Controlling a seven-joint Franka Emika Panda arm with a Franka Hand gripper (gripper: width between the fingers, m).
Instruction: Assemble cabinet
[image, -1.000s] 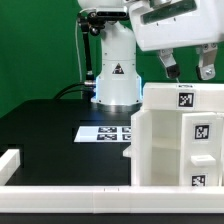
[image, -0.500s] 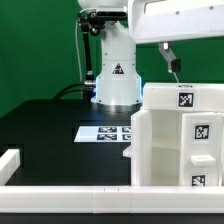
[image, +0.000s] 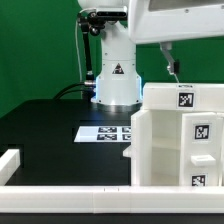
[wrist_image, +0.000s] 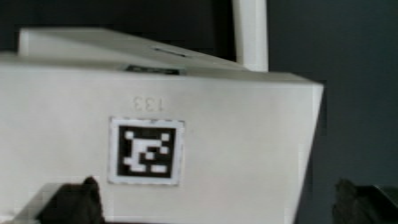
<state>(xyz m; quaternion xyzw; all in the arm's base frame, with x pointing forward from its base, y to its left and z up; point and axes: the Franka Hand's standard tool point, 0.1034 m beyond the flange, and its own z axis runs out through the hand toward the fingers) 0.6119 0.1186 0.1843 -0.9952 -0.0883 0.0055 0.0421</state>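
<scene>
**Cabinet body on table, arm raised above it**

Item 1. Cabinet (image: 175, 135): large white boxy plastic body, standing upright on the black table (image: 50, 125) at about 4 o'clock in the exterior view, reaching to that view's right edge. An open compartment with a step-like inner ledge faces the exterior camera. Three black-and-white square tags show on it: one on the top face, two on the front face, one above the other. In the wrist view the cabinet (wrist_image: 178, 110) fills most of the frame, with one tag (wrist_image: 146, 150) on its near face and embossed lettering above the tag, too blurred to read.

Item 2. Gripper (image: 172, 62): mostly cut off by the upper edge of the exterior view at about 1 o'clock; one dark finger (image: 171, 62) hangs down, its tip just above the cabinet's top face and apart from it. In the wrist view two dark fingertips (wrist_image: 71, 200) show at the frame's lower corners, spread wide, one on each side of the tag, with nothing between them.

Item 3. Marker board (image: 104, 132): thin flat white strip with tags, lying on the table near centre, at 9 o'clock from the cabinet and just beside it.

Item 4. Long low white bar (image: 60, 196): runs along the table's near edge, with a raised white end block (image: 10, 164) at 8 o'clock.

Item 5. Arm base (image: 115, 70): white, at 12 o'clock, behind the marker board, before a green backdrop.
</scene>
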